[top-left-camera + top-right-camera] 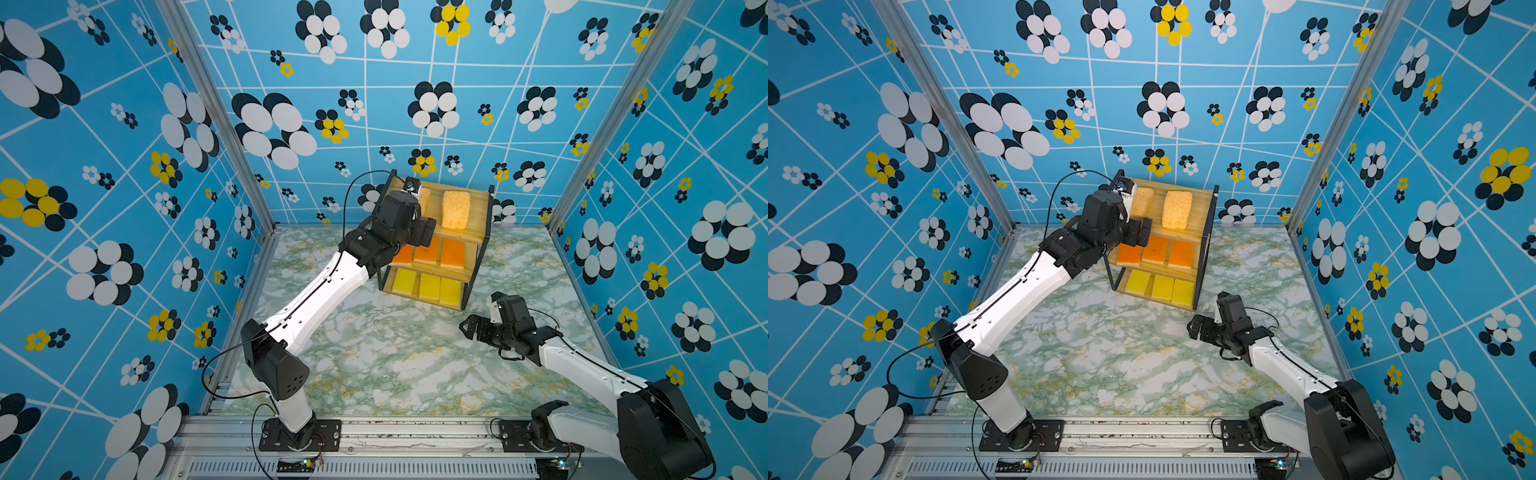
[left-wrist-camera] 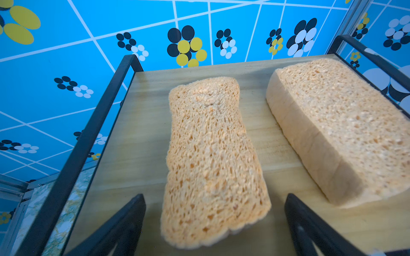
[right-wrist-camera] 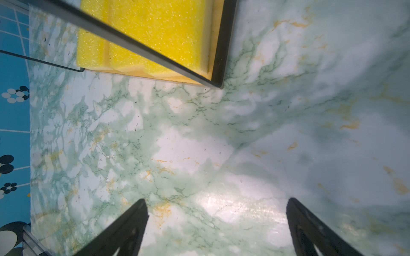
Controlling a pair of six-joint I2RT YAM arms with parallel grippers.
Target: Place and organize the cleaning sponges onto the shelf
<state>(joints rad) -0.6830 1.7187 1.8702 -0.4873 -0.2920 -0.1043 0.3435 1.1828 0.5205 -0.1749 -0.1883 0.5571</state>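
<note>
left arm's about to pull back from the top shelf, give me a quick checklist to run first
1. The left gripper is open, fingers off the near tan sponge: ok, a gap shows on each side.
2. That sponge lies flat on the top board of the shelf, apart from the second tan sponge: ok.
3. Three orange sponges on the middle tier: ok.
4. Three yellow sponges on the bottom tier: ok.
5. The right gripper is open and empty over the table, apart from the shelf: ok.
6. The left arm clears the shelf's black frame: cannot tell, they overlap in both top views.
</note>
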